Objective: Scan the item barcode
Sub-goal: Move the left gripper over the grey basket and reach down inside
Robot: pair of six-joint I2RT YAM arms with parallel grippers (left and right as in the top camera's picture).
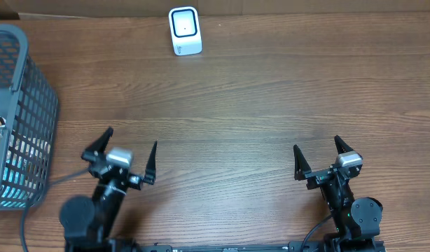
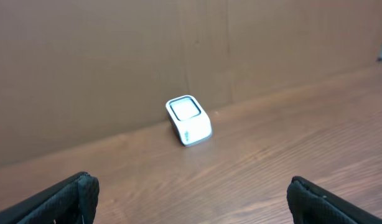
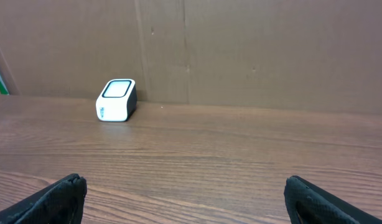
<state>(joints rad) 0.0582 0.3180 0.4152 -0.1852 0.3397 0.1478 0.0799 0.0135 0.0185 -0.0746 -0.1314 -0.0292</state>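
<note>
A white barcode scanner (image 1: 185,31) with a dark window stands at the far edge of the table; it also shows in the left wrist view as the scanner (image 2: 188,119) and in the right wrist view as the scanner (image 3: 116,100). Items lie inside the grey mesh basket (image 1: 29,105) at the far left, only partly visible through its wall. My left gripper (image 1: 129,152) hovers near the front left, open and empty. My right gripper (image 1: 318,156) sits at the front right, open with nothing between its fingers.
A brown cardboard wall (image 3: 241,50) backs the table behind the scanner. The wooden tabletop (image 1: 257,105) stretches between the grippers and the scanner. A black cable (image 1: 40,199) runs from the left arm toward the basket.
</note>
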